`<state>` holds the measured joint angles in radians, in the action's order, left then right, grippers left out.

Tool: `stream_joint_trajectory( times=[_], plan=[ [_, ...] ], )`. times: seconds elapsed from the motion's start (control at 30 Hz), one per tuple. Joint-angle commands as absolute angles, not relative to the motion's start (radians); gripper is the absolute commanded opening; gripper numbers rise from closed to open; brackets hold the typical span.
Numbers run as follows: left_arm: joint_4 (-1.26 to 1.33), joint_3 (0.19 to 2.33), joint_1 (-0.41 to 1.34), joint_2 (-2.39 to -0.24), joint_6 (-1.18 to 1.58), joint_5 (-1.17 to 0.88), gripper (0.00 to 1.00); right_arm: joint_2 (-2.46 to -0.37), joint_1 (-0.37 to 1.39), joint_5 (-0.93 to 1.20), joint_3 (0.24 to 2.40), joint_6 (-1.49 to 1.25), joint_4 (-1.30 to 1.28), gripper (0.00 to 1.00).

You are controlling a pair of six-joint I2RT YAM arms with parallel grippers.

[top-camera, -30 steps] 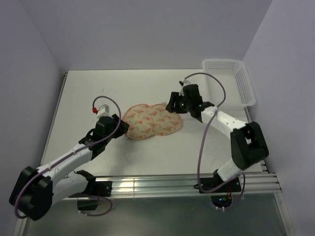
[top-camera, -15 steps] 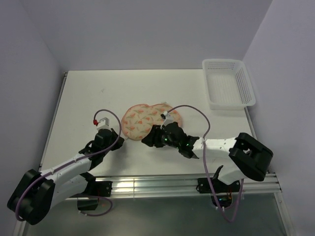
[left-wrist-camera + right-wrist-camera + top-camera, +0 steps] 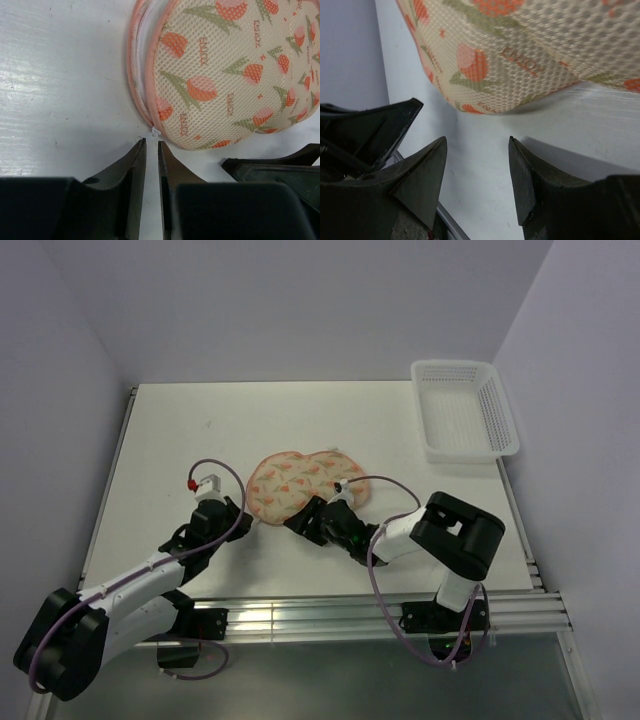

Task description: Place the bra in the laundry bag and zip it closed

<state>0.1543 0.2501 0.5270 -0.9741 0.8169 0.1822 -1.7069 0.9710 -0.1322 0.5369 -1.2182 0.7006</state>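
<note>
**Both claws at the near edge of the shut bag**

The bag [image 3: 305,483] lies on the table [image 3: 190,430], about at the middle, with its two halves folded together and the printed cream-pink side up. The bra does not show in any view. From the left wrist, the bag's rim runs down its left side as a white zip band between two pink edges. A small white zip tab [image 3: 155,132] sits at the bottom of that curve, on the table side.

The left claw [image 3: 149,145] points at this spot with its tips just short of the tab. Its fingers [image 3: 132,170] are drawn together to a thin slit and nothing lies between them. From above, the left claw [image 3: 243,522] is low over the table, just beside the bag's left lobe.

The right arm is folded back on itself (its elbow hangs over the table's near right part) and reaches left along the near edge of the bag. The right claw [image 3: 477,172] is spread wide and holds nothing. The bare table shows between its fingers [image 3: 422,185], and the bag's bulging mesh side is just ahead of them, above the tips. From above, the right claw [image 3: 300,524] sits against the bag's near rim, close to the left one.

A white basket [image 3: 455,367] stands in the far right corner, well apart from the bag.
</note>
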Motion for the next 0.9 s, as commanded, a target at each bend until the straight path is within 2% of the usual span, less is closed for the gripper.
stream_joint_trajectory(
  times=[0.0, 0.1, 0.13, 0.2, 0.23, 0.4, 0.53, 0.73, 0.77, 0.8, 0.87],
  plan=[
    [0.163, 0.253, 0.529, -0.968, 0.824, 0.199, 0.22, -1.747, 0.979, -0.201, 0.555, -1.313, 0.796, 0.59],
    [0.164, 0.247, 0.528, -0.969, 0.825, 0.189, 0.22, -1.795, 0.979, -0.225, 0.566, -1.341, 0.824, 0.55],
    [0.166, 0.245, 0.529, -0.968, 0.824, 0.186, 0.22, -1.816, 0.974, -0.227, 0.575, -1.347, 0.834, 0.50],
    [0.161, 0.244, 0.528, -0.962, 0.825, 0.181, 0.21, -1.830, 0.971, -0.233, 0.587, -1.339, 0.847, 0.33],
    [0.160, 0.241, 0.529, -0.957, 0.821, 0.178, 0.21, -1.838, 0.969, -0.236, 0.594, -1.336, 0.842, 0.31],
    [0.146, 0.241, 0.529, -0.951, 0.815, 0.167, 0.21, -1.844, 0.965, -0.270, 0.612, -1.293, 0.838, 0.31],
    [0.130, 0.255, 0.529, -0.965, 0.811, 0.163, 0.21, -1.864, 0.960, -0.253, 0.634, -1.241, 0.856, 0.47],
    [0.132, 0.252, 0.531, -0.962, 0.818, 0.169, 0.24, -1.916, 0.959, -0.218, 0.637, -1.241, 0.943, 0.49],
    [0.130, 0.253, 0.529, -0.968, 0.818, 0.169, 0.24, -1.922, 0.959, -0.218, 0.640, -1.247, 0.948, 0.47],
    [0.133, 0.255, 0.531, -0.977, 0.816, 0.164, 0.24, -1.927, 0.950, -0.218, 0.641, -1.258, 0.953, 0.36],
    [0.137, 0.256, 0.529, -0.985, 0.816, 0.163, 0.25, -1.931, 0.942, -0.216, 0.641, -1.256, 0.956, 0.23]
  ],
)
